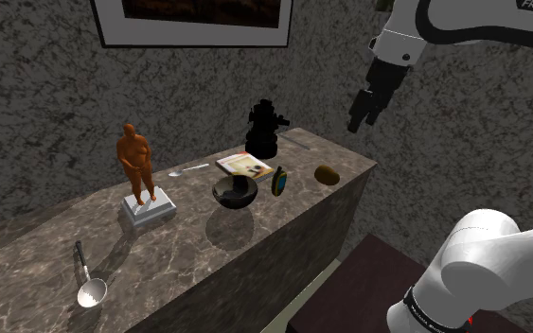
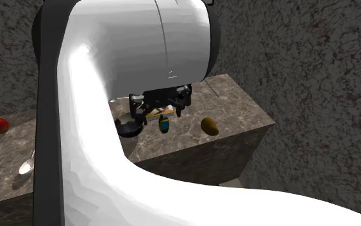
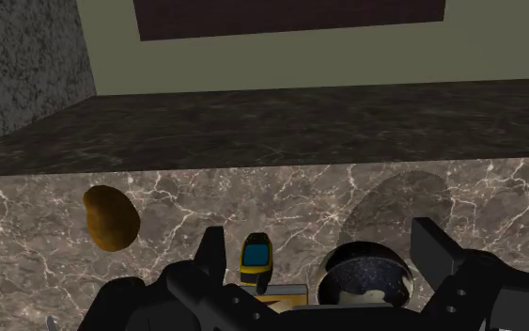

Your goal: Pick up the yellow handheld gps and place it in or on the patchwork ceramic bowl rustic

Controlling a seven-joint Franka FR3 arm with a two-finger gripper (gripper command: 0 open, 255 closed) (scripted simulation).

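The gripper (image 1: pixel 357 121) hangs up and to the right of the marble counter's (image 1: pixel 188 255) far right corner in the shoulder view, well apart from everything on it. In the wrist view its two black fingers (image 3: pixel 211 254) stand wide apart and clasp nothing, so the pincer is released. The yellow gps (image 1: pixel 279 180), with a blue-green screen, shows between them there but touches neither. It rests on the counter just to the right of the dark bowl (image 1: pixel 234 192) in the shoulder view, between that bowl and a brown rounded lump (image 1: pixel 327 174) (a potato, by the look of it) near the counter's right end. A flat booklet (image 1: pixel 245 164) lies just behind the bowl and the gps, and a black machine (image 1: pixel 264 128) stands farther back by the rough wall. To the shoulder view's left, an orange figurine (image 1: pixel 136 161) stands upright on a grey base, a small spoon (image 1: pixel 188 170) lies beside it, and a ladle (image 1: pixel 89 284) lies near the front edge.
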